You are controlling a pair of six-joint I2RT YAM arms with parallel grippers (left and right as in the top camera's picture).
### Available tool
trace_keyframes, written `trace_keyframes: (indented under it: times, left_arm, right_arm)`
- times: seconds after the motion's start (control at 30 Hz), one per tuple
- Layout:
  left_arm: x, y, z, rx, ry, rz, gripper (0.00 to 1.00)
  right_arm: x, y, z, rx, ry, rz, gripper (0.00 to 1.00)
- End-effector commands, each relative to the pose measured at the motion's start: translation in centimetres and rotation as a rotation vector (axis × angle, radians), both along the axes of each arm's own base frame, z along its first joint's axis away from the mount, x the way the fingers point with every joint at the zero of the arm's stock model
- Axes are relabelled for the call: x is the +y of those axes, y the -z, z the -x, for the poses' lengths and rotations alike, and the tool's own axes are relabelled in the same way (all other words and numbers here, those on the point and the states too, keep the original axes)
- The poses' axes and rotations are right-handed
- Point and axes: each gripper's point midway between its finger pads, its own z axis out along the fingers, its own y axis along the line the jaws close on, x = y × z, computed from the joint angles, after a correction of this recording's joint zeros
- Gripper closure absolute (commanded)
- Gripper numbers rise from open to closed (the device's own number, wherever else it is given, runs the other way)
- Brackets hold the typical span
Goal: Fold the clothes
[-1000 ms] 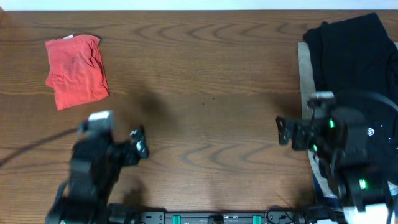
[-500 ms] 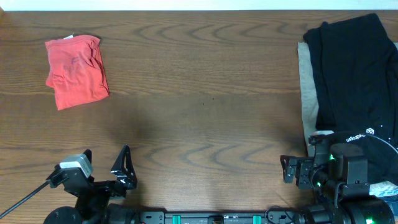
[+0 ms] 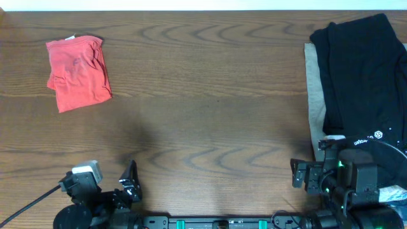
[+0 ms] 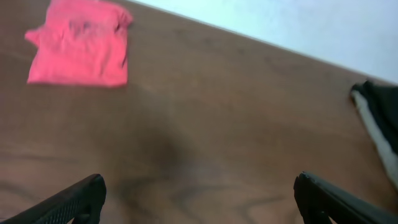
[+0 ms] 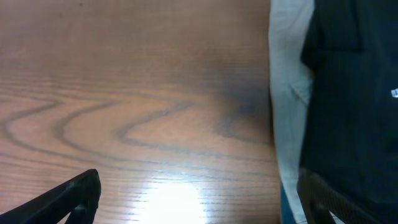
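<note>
The orange-red T-shirt (image 3: pixel 78 73) lies folded in a small packet at the table's far left; it also shows at the top left of the left wrist view (image 4: pixel 79 42). My left gripper (image 3: pixel 129 184) is open and empty at the front left edge, far from the shirt. My right gripper (image 3: pixel 299 173) is open and empty at the front right, beside the black garment. In the wrist views both pairs of fingertips, left (image 4: pixel 199 199) and right (image 5: pixel 199 199), stand wide apart.
A black garment with a small white logo (image 3: pixel 359 70) lies at the right edge on a beige cloth (image 3: pixel 313 83); both show in the right wrist view (image 5: pixel 348 81). The brown wooden table (image 3: pixel 210 95) spans the view.
Both arms have drawn back toward the front edge of the table. The shirt and the black garment have not moved.
</note>
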Motion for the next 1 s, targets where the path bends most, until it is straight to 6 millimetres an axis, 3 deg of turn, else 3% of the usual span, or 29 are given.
trace_keyframes:
  times: [0.0, 0.17, 0.47, 0.6, 0.97]
  left_arm:
    - [0.2, 1.1, 0.5, 0.045, 0.001, -0.021, 0.02]
    - [0.4, 2.6, 1.4, 0.116, 0.001, -0.035, 0.02]
    - [0.4, 2.6, 1.4, 0.117, 0.001, -0.035, 0.02]
    - [0.4, 2.6, 1.4, 0.117, 0.001, -0.035, 0.02]
    - [0.4, 2.6, 1.4, 0.117, 0.001, -0.035, 0.02]
  right_arm:
    - [-0.4, -0.3, 0.2, -0.032, 0.018, 0.015, 0.01]
    - [-0.4, -1.0, 0.5, -0.085, 0.018, 0.007, 0.01]
    - [-0.2, -3.1, 0.7, -0.258, -0.030, 0.012, 0.01]
    - [0.5, -4.2, -0.7, -0.422, -0.097, 0.033, 0.01]
    - [1.8, -3.4, -6.0, -0.801, -0.122, 0.031, 0.01]
